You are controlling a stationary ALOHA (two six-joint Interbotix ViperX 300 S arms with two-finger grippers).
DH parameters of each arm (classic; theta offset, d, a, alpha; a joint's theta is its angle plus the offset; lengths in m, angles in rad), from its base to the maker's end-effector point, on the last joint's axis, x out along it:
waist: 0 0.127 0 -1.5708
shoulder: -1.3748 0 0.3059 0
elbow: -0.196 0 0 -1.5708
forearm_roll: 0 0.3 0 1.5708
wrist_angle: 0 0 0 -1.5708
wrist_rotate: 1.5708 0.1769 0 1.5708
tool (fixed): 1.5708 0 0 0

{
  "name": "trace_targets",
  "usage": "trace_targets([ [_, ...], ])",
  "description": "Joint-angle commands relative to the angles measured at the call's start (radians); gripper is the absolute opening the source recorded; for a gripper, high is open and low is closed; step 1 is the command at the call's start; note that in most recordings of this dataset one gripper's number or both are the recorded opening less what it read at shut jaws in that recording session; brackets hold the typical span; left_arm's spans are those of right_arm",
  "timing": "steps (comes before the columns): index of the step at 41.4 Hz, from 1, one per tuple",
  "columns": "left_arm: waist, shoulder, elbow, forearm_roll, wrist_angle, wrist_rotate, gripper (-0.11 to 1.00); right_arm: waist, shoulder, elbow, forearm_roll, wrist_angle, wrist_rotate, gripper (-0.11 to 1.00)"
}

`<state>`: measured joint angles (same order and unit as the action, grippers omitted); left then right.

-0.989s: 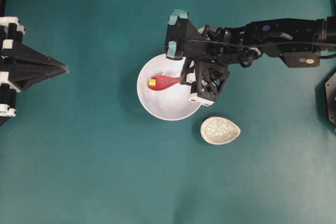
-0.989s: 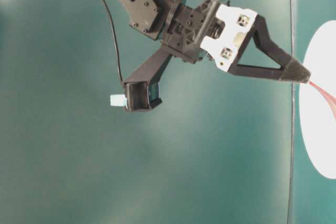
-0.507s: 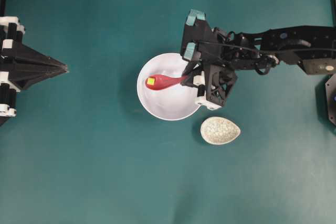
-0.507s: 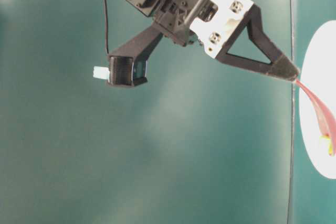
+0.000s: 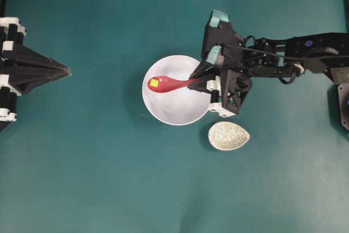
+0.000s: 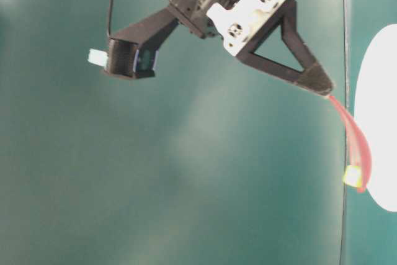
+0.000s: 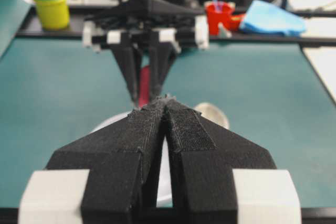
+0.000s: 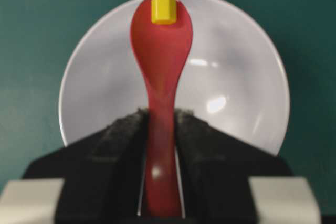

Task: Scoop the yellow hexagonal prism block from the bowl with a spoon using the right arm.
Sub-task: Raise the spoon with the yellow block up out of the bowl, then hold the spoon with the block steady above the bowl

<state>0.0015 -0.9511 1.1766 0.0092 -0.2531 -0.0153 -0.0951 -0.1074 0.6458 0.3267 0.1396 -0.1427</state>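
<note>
No writing can be read anywhere. The right gripper (image 5: 199, 78) pinches the handle of the glossy red spoon (image 5: 169, 84), jaws partly apart around it. Since a second ago the spoon has risen out of the white round bowl (image 5: 180, 110), and the small yellow block (image 5: 154, 83) rides at the scoop's tip above the bowl. The left gripper (image 5: 66, 71) rests closed, its ribbed pads meeting. A speckled oval rest (image 5: 228, 136) lies nearby

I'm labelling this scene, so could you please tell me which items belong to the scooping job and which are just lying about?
Part of the job:
- spoon, clamped in the right end effector
- yellow block, sitting in the spoon's scoop
- white bowl

Just lying about:
- speckled oval rest
- left end effector, shut
</note>
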Motion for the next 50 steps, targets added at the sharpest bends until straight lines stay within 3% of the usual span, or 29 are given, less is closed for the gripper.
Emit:
trace_targets([
  [1, -0.002, 0.005, -0.026, 0.003, -0.011, -0.002, 0.01, 0.002, -0.052, -0.006, 0.003, -0.02, -0.002, 0.25],
  [50, -0.002, 0.005, -0.026, 0.003, -0.011, -0.002, 0.01, 0.002, -0.36, 0.152, 0.003, -0.006, -0.002, 0.25],
])
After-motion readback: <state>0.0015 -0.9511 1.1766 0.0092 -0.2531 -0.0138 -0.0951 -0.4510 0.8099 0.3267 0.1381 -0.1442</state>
